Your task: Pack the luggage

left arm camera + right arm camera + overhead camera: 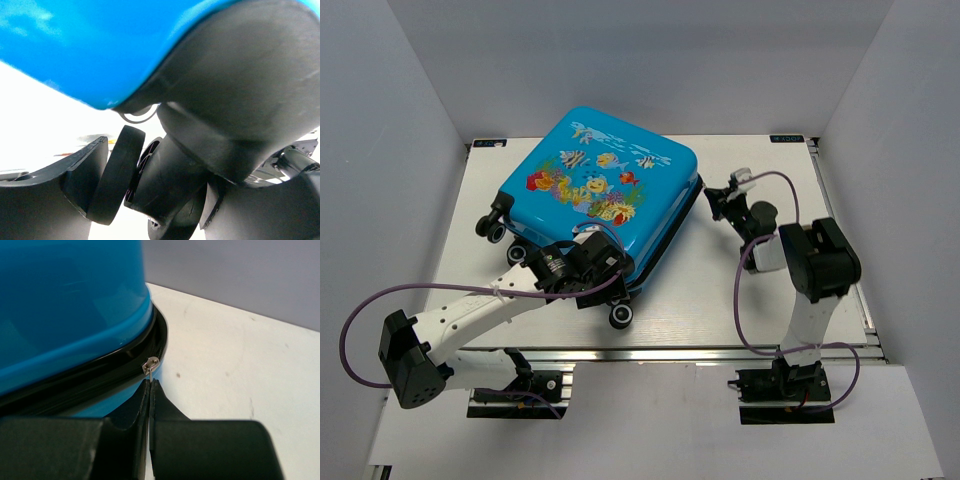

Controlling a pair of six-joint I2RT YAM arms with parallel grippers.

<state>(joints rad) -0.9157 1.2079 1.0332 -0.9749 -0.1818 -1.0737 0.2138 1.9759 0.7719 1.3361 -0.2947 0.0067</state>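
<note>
**Zipper pull (pixel 151 363) pinched, caster straddled**

Luggage (pixel 595 190) lies flat and closed on the white tabletop (pixel 720 290), printed lid up and set at an angle, with its wheeled end toward the arms.

The right end effector (pixel 150 387) is clenched on the small metal zipper pull at the case's right corner. Only its tips hold the tab. The tab is thin, smooth and shiny, so a tug off the line of the black zipper trim (pixel 100 375) would likely slip it free. It could also jam the slider where the track curves round the corner.

The left end effector (pixel 603 272) is released, its fingers spread either side of a caster wheel (pixel 116 175) at the near corner. Whether a finger presses on the wheel I cannot tell. The caster is rounded black plastic and looks able to swivel, so it makes a poor brace.

The shell is glossy, hard and domed. With nothing pinning it, a zipper pull could slide the whole case across the slick tabletop.
</note>
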